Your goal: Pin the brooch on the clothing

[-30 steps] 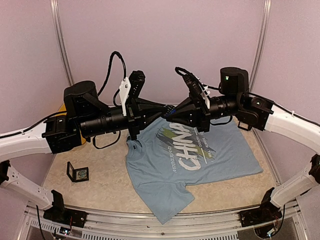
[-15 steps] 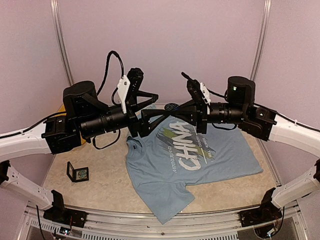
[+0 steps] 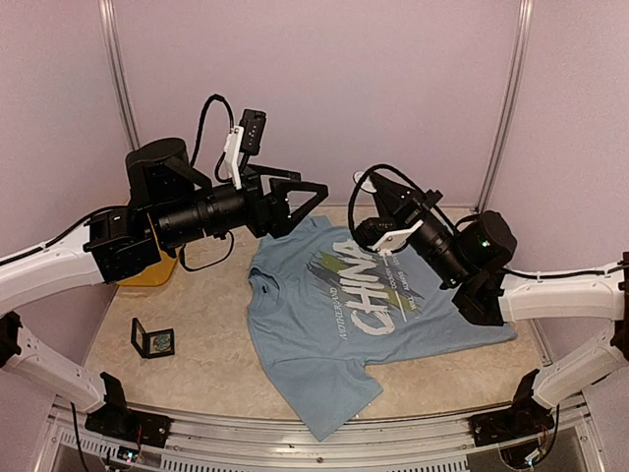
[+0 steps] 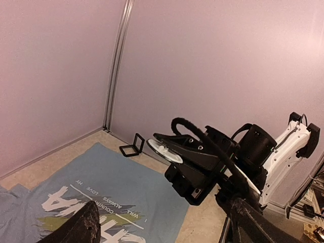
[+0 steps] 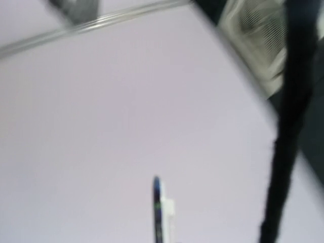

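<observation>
Clothing (image 3: pixel 393 324): lay spread on the bench (image 3: pixel 197 315), light blue, chest side up, white CHINA lettering and green and dark streaks showing. Reached with one corner toward the near rail, collar turned to the far left.

Bench: beige and speckled, bare to the left of the clothing apart from a few small things.

Left arm (image 3: pixel 197 216): stretched in from the left, raised well clear of the bench. Left fingers (image 3: pixel 305 187): stood wide apart, gripped nothing, hung in the air above the far left edge of the clothing, tips pointed toward the other arm.

Right arm (image 3: pixel 550 295): came in from the right, angled up and toward the far wall. Right fingers (image 4: pixel 174 140): pressed together on the brooch, held high above the far part of the clothing, apart from the left fingers.

Yellow object (image 3: pixel 147 267): sat at the far left of the bench, mostly hidden behind the left arm; too little showing to name it.

Black case (image 3: pixel 152 340): stood open on the near left of the bench, lid up, well apart from the clothing; contents too small to make out.

Black frame (image 4: pixel 132 147): seen from the left wrist only, rested on the bench just past the far edge of the clothing.

Brooch (image 4: pixel 164 150): pale round disc, clamped at the very tips of the right fingers, up in the air, not touching the clothing
</observation>
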You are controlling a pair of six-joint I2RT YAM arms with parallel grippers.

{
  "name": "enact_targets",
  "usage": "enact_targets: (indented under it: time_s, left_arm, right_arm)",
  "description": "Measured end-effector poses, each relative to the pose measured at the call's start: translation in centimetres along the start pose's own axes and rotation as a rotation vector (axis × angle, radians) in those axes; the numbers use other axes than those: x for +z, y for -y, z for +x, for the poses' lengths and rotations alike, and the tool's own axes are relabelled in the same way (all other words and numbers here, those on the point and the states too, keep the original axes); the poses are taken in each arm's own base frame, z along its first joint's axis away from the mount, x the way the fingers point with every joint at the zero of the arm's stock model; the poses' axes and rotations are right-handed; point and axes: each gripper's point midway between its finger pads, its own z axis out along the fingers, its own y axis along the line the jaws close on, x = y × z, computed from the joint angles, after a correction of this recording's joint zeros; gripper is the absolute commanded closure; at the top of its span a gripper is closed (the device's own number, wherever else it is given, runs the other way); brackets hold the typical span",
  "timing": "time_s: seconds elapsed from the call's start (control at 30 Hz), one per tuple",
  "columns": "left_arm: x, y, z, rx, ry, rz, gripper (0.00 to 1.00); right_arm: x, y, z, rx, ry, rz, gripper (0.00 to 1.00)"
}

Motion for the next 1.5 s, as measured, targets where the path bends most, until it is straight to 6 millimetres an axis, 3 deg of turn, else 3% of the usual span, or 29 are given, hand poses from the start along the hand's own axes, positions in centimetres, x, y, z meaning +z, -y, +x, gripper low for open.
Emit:
enact_targets:
  time_s: [0.07,0.2,0.43,0.73,0.8,0.9,1.03,1.13,1.4,1.5]
  left_arm:
    - [0.4,-0.1,0.1,-0.047,-0.011,0.019,0.12]
    - [1.4,-0.1,0.7,-0.098,-0.037,0.049,0.15]
    - [2.3,0.4,2.4,-0.145,-0.088,0.096,0.47]
    - [2.4,1.1,1.8,-0.168,-0.074,0.148,0.52]
    - [2.4,1.3,1.7,-0.17,-0.068,0.159,0.6]
    - [2.6,1.5,1.8,-0.178,-0.07,0.171,0.81]
    - [2.8,2.0,2.1,-0.174,-0.079,0.199,0.87]
    - [2.9,2.2,2.0,-0.177,-0.08,0.209,0.99]
    - [2.8,2.4,1.8,-0.209,-0.082,0.22,1.0]
    - [2.8,2.4,1.8,-0.208,-0.081,0.218,1.0]
  right_arm:
    - [0.2,0.8,-1.1,-0.123,0.029,0.066,1.0]
    - [0.3,0.5,-2.8,-0.297,0.062,0.125,1.0]
    - [0.0,0.9,-5.1,-0.43,0.106,0.186,1.0]
    - [0.0,0.7,-5.9,-0.487,0.121,0.195,1.0]
    - [0.1,0.4,-6.0,-0.491,0.123,0.191,1.0]
    - [0.1,0.2,-6.4,-0.49,0.131,0.188,1.0]
    - [0.2,0.1,-6.4,-0.488,0.128,0.182,1.0]
    - [0.2,0.2,-6.4,-0.487,0.126,0.184,1.0]
    - [0.2,0.6,-6.5,-0.487,0.126,0.201,1.0]
    - [0.2,0.6,-6.5,-0.463,0.128,0.198,0.8]
